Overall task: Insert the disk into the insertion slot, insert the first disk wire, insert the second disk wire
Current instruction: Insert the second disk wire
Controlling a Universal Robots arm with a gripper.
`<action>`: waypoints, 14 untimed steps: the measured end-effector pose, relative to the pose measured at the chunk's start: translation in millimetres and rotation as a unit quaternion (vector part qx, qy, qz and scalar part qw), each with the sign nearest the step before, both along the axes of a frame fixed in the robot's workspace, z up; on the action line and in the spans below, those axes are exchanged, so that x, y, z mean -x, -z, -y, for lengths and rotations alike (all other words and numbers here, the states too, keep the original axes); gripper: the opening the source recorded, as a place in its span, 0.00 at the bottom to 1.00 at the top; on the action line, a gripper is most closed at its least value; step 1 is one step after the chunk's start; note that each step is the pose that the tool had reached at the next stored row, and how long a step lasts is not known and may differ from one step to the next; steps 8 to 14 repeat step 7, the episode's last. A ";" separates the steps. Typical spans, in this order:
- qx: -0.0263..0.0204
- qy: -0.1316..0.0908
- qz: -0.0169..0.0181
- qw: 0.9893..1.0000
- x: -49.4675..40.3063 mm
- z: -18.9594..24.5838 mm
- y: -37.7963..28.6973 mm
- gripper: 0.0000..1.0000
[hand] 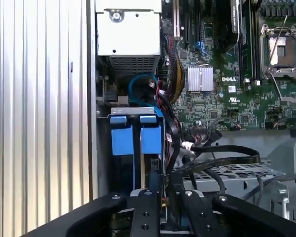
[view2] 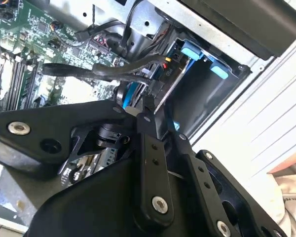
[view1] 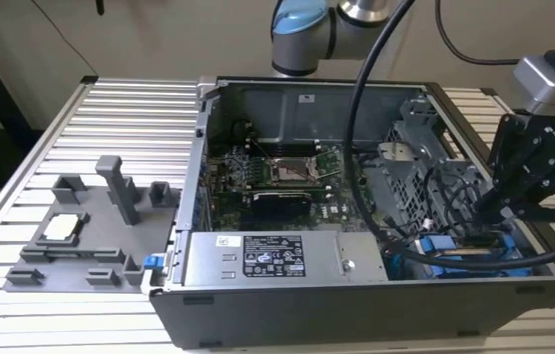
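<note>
The disk (view1: 442, 247), in its blue carrier, sits inside the insertion slot (view1: 539, 267) at the case's front corner on the exterior view's right. In the first wrist view two blue tabs of the disk (hand: 150, 140) stand between the slot's grey walls (hand: 104, 148). My gripper (view1: 490, 214) reaches down at the disk's end. Its fingers (hand: 145, 212) stand close together on a black wire connector (hand: 156, 180) that touches the disk's edge (view2: 175, 81). Black wires (hand: 222, 160) loop away from the gripper (hand: 163, 192) towards the motherboard. The second wrist view shows the gripper (view2: 163, 123) just short of the slot (view2: 207, 94).
A labelled silver power-supply box (view1: 288, 258) lies along the case's front. The motherboard (view1: 277, 173) and a perforated metal cage (view1: 415, 166) fill the middle. A grey fixture (view1: 80, 228) stands on the slatted table at the exterior view's left. A blue cable (hand: 138, 84) curls beyond the disk.
</note>
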State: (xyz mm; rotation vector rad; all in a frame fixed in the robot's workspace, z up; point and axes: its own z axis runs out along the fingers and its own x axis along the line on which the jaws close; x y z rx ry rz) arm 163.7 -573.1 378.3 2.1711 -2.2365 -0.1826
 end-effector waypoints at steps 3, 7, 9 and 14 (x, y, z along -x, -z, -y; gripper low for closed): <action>0.000 0.000 0.000 1.000 0.0 0.0 -2.5 0.24; 0.001 0.000 0.000 1.000 0.0 0.0 -2.6 0.24; 0.001 0.000 0.000 1.000 0.0 0.0 -2.6 0.24; 0.001 0.000 0.000 1.000 0.0 0.0 -2.6 0.24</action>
